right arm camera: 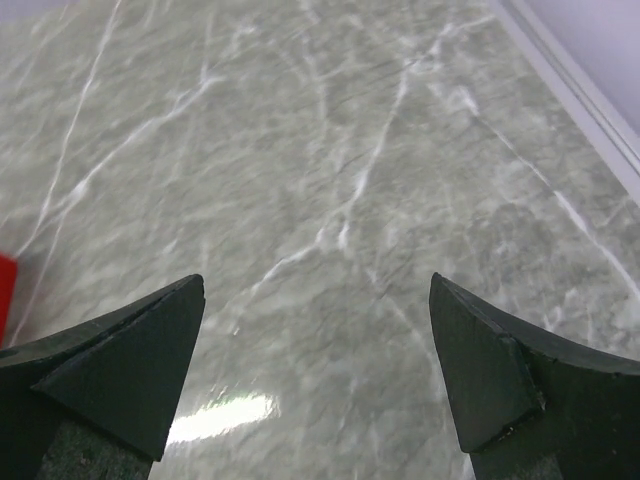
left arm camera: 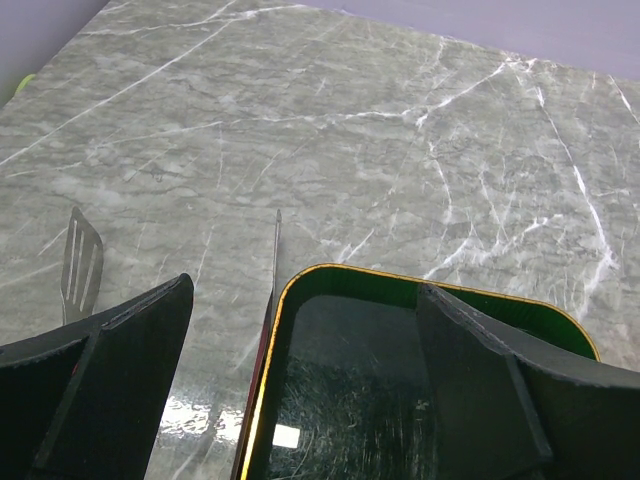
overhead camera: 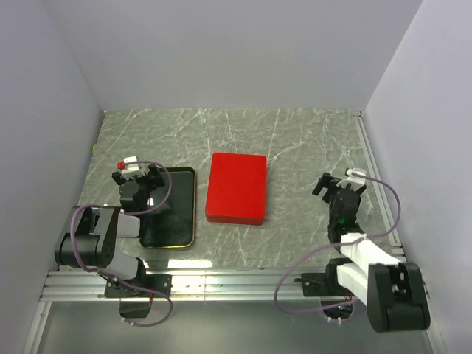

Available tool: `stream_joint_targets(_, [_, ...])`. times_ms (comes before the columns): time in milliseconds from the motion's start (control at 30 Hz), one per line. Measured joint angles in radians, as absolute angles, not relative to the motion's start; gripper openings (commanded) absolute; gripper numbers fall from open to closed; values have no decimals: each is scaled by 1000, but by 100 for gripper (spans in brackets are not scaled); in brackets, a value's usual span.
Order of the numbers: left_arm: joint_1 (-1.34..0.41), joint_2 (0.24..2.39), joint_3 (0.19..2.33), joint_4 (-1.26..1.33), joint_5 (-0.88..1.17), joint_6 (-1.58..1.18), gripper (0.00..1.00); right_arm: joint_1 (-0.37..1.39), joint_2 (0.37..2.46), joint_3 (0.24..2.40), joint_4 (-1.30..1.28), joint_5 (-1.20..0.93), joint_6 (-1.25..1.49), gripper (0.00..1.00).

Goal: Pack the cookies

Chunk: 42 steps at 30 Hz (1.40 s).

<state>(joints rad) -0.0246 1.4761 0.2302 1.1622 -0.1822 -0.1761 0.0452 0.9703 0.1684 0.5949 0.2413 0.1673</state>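
Overhead cam shows a flat red rectangular box [overhead camera: 236, 188] mid-table, just right of a dark glossy tray with a gold rim [overhead camera: 181, 214]. The left gripper [overhead camera: 138, 177] hangs over the tray's far left corner and hides that bit. Only the left wrist cam catches a slotted metal spatula [left arm camera: 80, 260] lying on the grey marble table [left arm camera: 400, 150] left of the tray. The right gripper [overhead camera: 341, 184] is over bare marble. Both grippers are spread wide with nothing in them. Can't tell where the cookies are.
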Motion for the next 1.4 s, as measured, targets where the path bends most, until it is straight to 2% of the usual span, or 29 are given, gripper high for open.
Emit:
stream_joint_targets(233, [-25, 1476, 230, 1162, -181, -176, 99, -37, 1136, 218, 751, 181, 201, 100])
stream_joint_targets(567, [-25, 1476, 230, 1162, -181, -176, 99, -40, 1152, 245, 834, 141, 202, 100])
stream_joint_targets(833, [-25, 1476, 230, 1163, -180, -176, 99, -37, 1241, 137, 1069, 56, 163, 100])
stream_joint_targets(967, [-25, 1476, 230, 1162, -180, -176, 99, -1, 1306, 178, 1039, 32, 123, 100])
stream_joint_targets(1400, [-25, 1476, 230, 1162, -181, -176, 99, 17, 1306, 184, 1054, 25, 90, 100])
